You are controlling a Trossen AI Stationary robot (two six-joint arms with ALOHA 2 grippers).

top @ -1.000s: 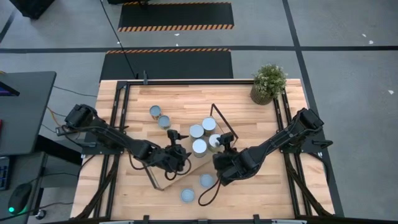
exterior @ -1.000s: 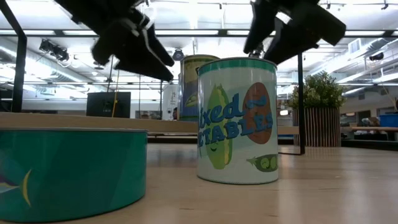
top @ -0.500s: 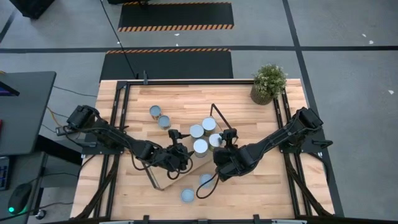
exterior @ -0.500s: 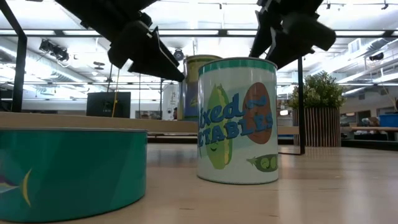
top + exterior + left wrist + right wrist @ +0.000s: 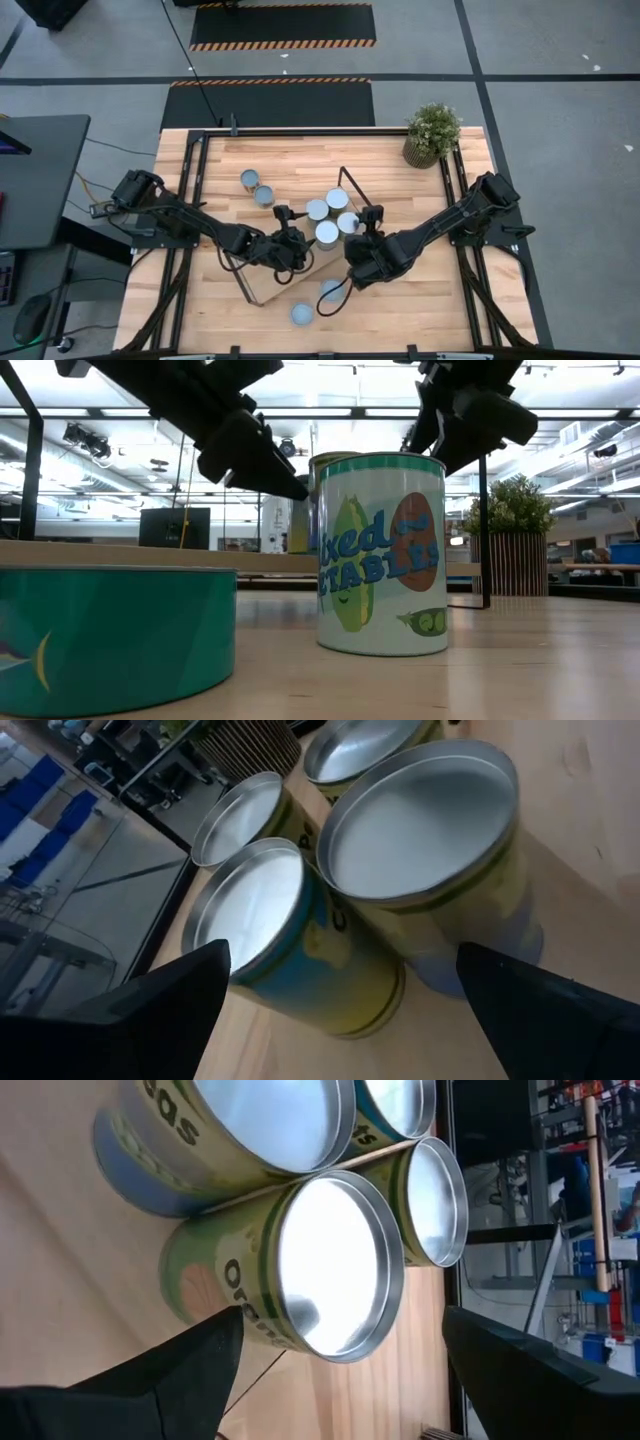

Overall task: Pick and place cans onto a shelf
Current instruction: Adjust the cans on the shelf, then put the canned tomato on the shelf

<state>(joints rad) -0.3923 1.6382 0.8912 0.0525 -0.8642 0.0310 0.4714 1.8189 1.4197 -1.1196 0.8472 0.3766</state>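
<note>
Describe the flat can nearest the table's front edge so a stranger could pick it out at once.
Start at the long light-wood shelf board lying slantwise across the slatted wooden tabletop. Past its near end, two pale-topped cans stand on the tabletop itself. The short, wide teal-sided can is the one nearer the front edge; the taller vegetable-labelled can stands behind it.

Four cans (image 5: 329, 214) packed touching on the shelf (image 5: 290, 275), no gap between them for a finger. Left gripper (image 5: 340, 1010) jaws spread wide, two cans just ahead. Right gripper (image 5: 335, 1370) jaws likewise wide, nearest can between them.
</note>
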